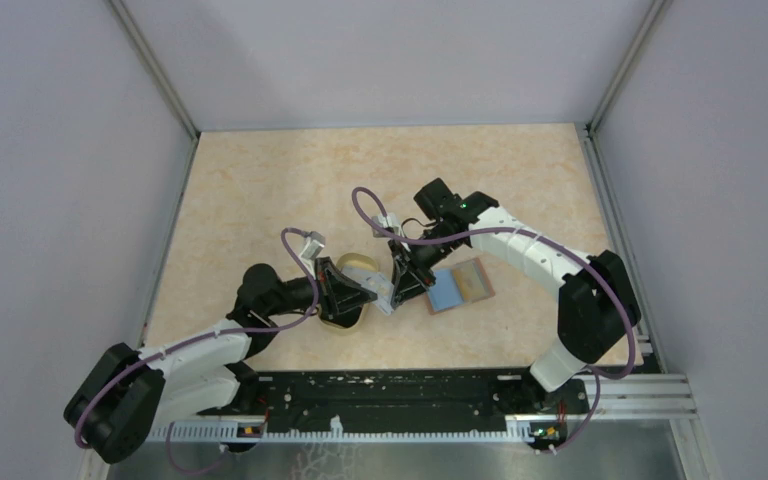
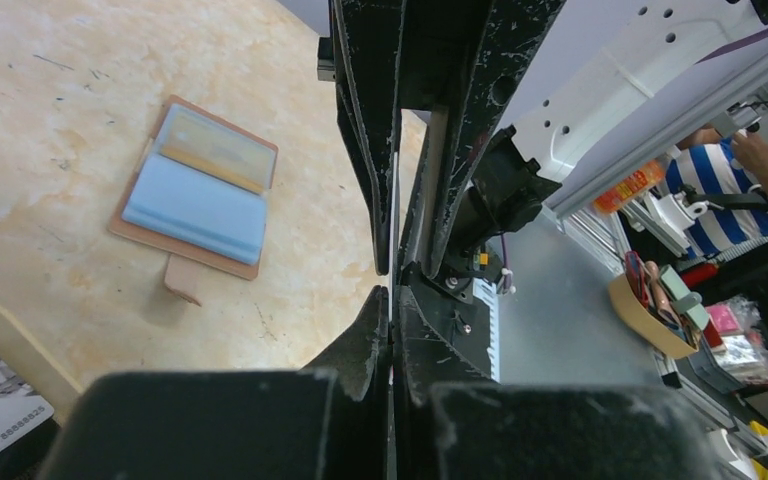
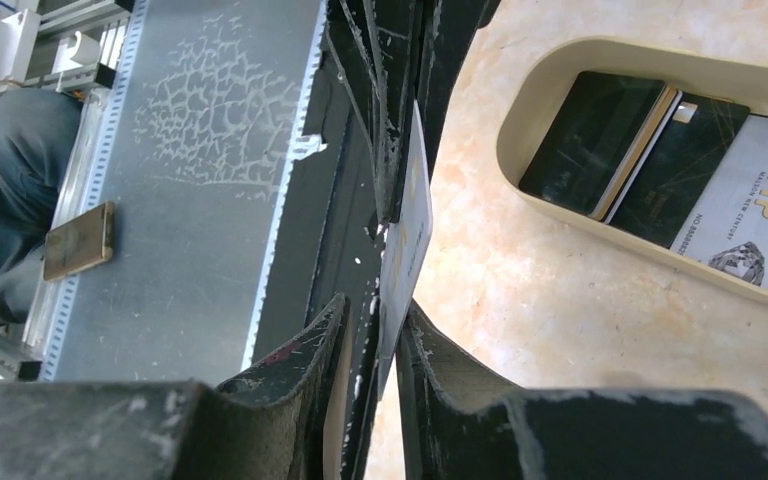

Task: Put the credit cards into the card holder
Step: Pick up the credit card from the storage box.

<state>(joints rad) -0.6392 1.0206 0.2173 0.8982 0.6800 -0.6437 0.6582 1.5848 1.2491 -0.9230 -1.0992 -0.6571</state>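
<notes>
The top view alone shows the layout: the two arms meet just right of the middle of the table (image 1: 260,200), nearer its near edge, with the dish (image 1: 345,322) under the left arm and the card holder (image 1: 460,285) just to the right of the right hand.

The right wrist view alone shows the inside of the dish, where the other cards (image 3: 650,150) lie flat, two black and one pale marked VIP. It also shows the white card (image 3: 407,230) at a slant, standing on edge in the air.

The left wrist view shows that card only as a thin line. The left hand (image 2: 391,290) is clamped on it. The right hand (image 3: 378,305) has its fingers slightly apart, one on each side of the card. The card's long axis runs across the gap between the hands.

The card holder lies open, blue inside up, its long axis slanting from near-left to far-right, its tab (image 2: 182,278) sticking out of one short edge.

The table is mottled beige, enclosed by plain grey walls (image 1: 60,150), with a black rail (image 1: 390,400) along its near edge.
</notes>
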